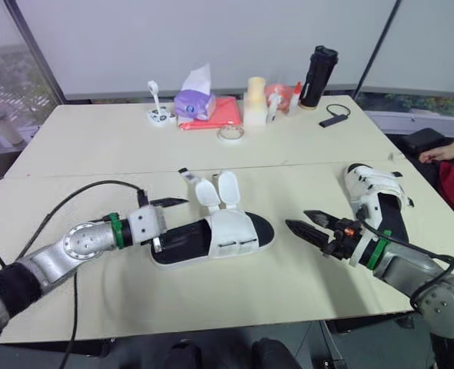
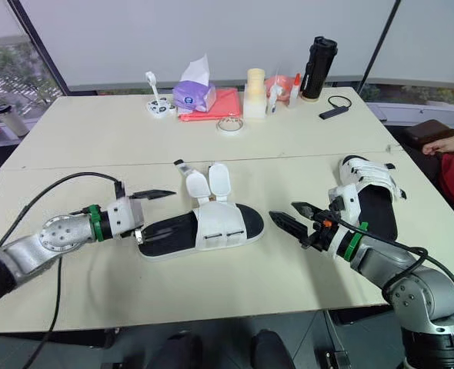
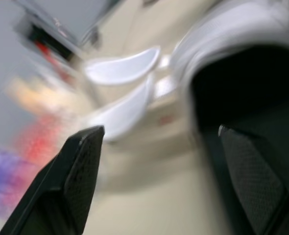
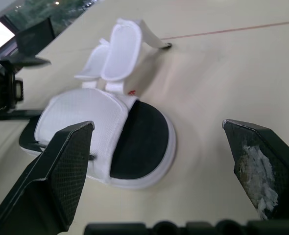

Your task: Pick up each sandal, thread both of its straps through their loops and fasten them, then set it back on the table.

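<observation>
Sandal (image 1: 228, 232) straps (image 1: 218, 189) point to twelve o'clock; left gripper (image 1: 162, 224) and right gripper (image 1: 298, 221) are both spread-fingered, so we should pinch the nine-o'clock heel squarely.

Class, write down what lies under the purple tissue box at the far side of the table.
The purple tissue box sits on a flat red item, lying on the beige table. Its part beneath the box is hidden.

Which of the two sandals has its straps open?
The middle sandal: its two white strap flaps stick out loose past the upper. The sandal on the robot's right has its straps closed across it.
</observation>
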{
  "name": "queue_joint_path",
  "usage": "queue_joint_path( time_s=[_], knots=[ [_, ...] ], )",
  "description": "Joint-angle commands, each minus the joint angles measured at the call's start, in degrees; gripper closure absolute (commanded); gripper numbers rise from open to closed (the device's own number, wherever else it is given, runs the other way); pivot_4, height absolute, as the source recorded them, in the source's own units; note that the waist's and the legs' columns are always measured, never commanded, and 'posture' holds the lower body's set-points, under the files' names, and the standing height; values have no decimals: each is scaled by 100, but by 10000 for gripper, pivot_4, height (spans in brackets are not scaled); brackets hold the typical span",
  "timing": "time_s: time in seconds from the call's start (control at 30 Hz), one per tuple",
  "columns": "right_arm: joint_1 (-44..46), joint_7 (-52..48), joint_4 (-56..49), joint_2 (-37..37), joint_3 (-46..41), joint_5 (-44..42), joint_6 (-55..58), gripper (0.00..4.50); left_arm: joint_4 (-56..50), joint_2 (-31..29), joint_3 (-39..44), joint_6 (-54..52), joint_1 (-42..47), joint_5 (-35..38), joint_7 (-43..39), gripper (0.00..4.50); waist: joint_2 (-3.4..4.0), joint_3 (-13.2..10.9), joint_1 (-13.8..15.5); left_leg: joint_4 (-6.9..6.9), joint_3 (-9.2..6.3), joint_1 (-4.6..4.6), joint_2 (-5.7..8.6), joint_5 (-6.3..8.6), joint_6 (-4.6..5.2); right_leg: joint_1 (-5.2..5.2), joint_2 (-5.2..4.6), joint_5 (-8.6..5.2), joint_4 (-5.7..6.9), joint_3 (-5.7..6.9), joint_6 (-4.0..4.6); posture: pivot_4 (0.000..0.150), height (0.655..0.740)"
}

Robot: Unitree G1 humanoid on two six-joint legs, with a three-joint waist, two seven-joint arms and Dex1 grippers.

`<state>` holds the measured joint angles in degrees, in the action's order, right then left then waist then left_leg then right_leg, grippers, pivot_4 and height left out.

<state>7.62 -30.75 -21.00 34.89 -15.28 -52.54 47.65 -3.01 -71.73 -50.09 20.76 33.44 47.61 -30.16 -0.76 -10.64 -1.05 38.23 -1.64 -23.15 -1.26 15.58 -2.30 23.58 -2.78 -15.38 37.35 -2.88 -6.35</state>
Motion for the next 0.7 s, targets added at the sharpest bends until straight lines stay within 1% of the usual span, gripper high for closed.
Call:
queue_joint_path(
  time_s=[0.03, 0.07, 0.13, 0.17, 0.27, 0.33, 0.37, 0.43, 0.5, 0.6, 0.7],
  knots=[
    [128, -90, -3, 76, -118, -33, -30, 0, -1239, -495, 887, -2086, -615, 1918, -888, 6267, 6, 1, -6, -1, 2, 11, 0, 0, 1, -9, 3, -1, 0, 0, 1, 1500, 7400],
    [136, -93, -1, 78, -128, -36, -28, 0, -1227, -355, 1135, -2237, -758, 1742, -809, 6267, 11, -1, 3, -9, 9, 40, 14, 2, 3, -31, 8, -2, -3, -2, 2, 1500, 7400],
    [161, -92, -4, 81, -149, -58, -16, 0, -1162, -5, 1569, -2441, -998, 1344, -680, 11372, 17, -2, 52, -15, 9, 83, 26, 3, 6, -73, 11, -8, -6, -3, 6, 1500, 7400],
    [173, -88, -6, 81, -156, -66, -9, 0, -1133, 167, 1784, -2544, -1110, 1173, -643, 14881, 13, -3, 58, -15, 7, 89, 27, 3, 6, -80, 13, -9, -6, -1, 7, 1500, 7400],
    [267, -35, -61, 63, -192, -196, 82, 0, -1043, 596, 2268, -2988, -1393, 869, -656, 29337, 11, -2, 37, -12, 5, 86, 28, 3, 6, -81, 14, -9, -7, -2, 6, 1500, 7400],
    [375, 18, -118, 62, -221, -344, 201, 0, -1010, 812, 2472, -3276, -1565, 624, -724, 40266, 13, -2, 29, -13, 5, 84, 28, 4, 6, -75, 15, -9, -7, -3, 7, 1500, 7400],
    [451, 39, -144, 72, -219, -432, 279, 0, -1083, 850, 2585, -3386, -1723, 541, -858, 44455, 13, -2, 27, -14, 5, 83, 28, 4, 7, -73, 15, -9, -6, -3, 7, 1500, 7400],
    [543, 76, -175, 84, -217, -530, 378, 0, -1226, 918, 2811, -3555, -1977, 385, -1101, 44455, 13, -2, 5, -15, 6, 81, 26, 5, 9, -67, 18, -9, -6, -5, 8, 1500, 7400],
    [578, 74, -206, 84, -191, -581, 440, 0, -1253, 1009, 2971, -3580, -2162, 62, -1275, 44455, 13, -2, 12, -18, 5, 77, 26, 6, 11, -62, 18, -11, -6, -5, 10, 1500, 7400],
    [579, 62, -256, 66, -142, -668, 527, 0, -1170, 1119, 3074, -3430, -2380, -664, -1541, 44455, 13, -2, 46, -19, 6, 75, 27, 6, 11, -61, 15, -12, -7, -5, 12, 1500, 7400],
    [565, -11, -265, 106, -47, -679, 619, 0, -950, 1303, 3240, -3273, -2443, -1229, -1722, 44455, 13, -2, 52, -18, 7, 75, 29, 6, 11, -65, 12, -12, -12, -5, 12, 1500, 7400]
  ],
)
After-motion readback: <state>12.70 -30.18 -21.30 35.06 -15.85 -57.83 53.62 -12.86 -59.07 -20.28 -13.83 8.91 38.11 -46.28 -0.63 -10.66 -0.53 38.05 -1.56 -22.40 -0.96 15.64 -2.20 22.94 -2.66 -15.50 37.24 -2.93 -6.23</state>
